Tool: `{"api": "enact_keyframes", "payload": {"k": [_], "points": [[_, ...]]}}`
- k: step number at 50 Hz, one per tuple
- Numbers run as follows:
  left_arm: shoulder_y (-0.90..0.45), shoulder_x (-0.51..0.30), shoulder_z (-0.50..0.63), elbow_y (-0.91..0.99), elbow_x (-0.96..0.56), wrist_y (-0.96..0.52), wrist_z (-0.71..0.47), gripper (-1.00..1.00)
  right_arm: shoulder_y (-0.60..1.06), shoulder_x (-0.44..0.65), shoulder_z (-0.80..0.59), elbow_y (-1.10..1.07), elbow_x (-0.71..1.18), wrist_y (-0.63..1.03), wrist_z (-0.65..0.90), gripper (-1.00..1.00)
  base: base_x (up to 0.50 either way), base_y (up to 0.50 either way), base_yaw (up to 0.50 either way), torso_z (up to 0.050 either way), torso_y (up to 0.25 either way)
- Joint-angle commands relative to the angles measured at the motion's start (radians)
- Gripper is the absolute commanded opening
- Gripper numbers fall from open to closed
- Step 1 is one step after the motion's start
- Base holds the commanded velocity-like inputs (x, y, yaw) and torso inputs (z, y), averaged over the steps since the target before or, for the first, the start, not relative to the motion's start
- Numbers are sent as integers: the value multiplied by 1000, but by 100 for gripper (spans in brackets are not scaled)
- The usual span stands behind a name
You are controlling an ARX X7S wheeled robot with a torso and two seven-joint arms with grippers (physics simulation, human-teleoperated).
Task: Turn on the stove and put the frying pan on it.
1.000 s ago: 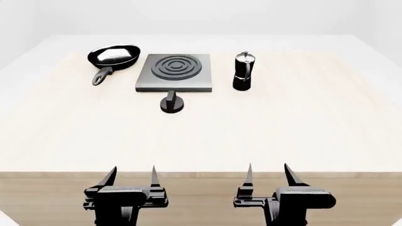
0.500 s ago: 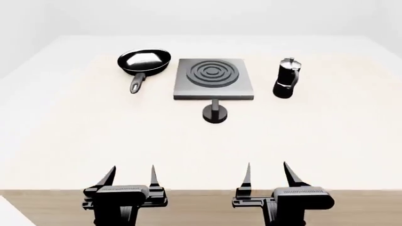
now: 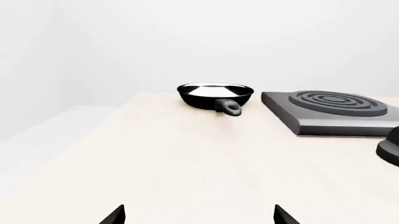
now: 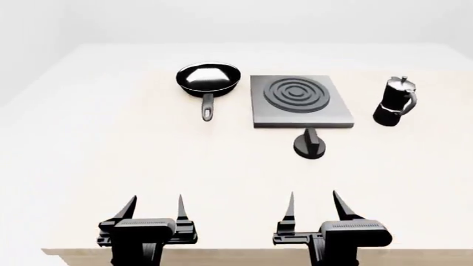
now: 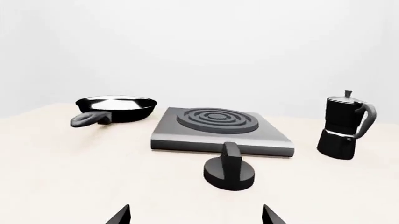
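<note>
The dark grey stove lies flat on the pale table, its round black knob in front of it. Left of the stove sits the black frying pan, its handle pointing toward me. My left gripper and right gripper hang open near the table's front edge, both empty and far from the stove and pan.
A black-and-silver moka pot stands upright to the right of the stove. The pale wooden table stretches wide between the grippers and the objects; its front edge shows just below the grippers.
The view has shifted: pan, stove and moka pot have slid rightward and lower in the head view, and the table's front edge has dropped. Both grippers keep their pose.
</note>
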Motion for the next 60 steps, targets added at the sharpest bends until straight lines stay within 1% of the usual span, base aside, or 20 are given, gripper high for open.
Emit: {"api": "enact_keyframes", "payload": {"k": [1, 21, 42, 52, 60], "points": [[1, -11, 15, 1, -8, 3, -13, 100, 1, 11, -15, 1, 11, -1, 9, 100, 211, 500, 0, 0, 0], [-2, -27, 33, -3, -22, 8, -31, 100, 3, 26, -28, -3, 24, -2, 31, 100, 274, 500, 0, 0, 0], [-6, -40, 51, -4, -32, 11, -48, 100, 2, 41, -45, 1, 41, -14, 37, 100, 437, 408, 0, 0, 0], [-3, -47, 58, -2, -38, 14, -54, 100, 4, 46, -50, 7, 58, -23, 35, 100, 500, 80, 0, 0, 2], [-4, -51, 63, -5, -43, 18, -58, 100, 5, 49, -55, 10, 68, -26, 38, 100, 500, -190, 0, 0, 0]]}}
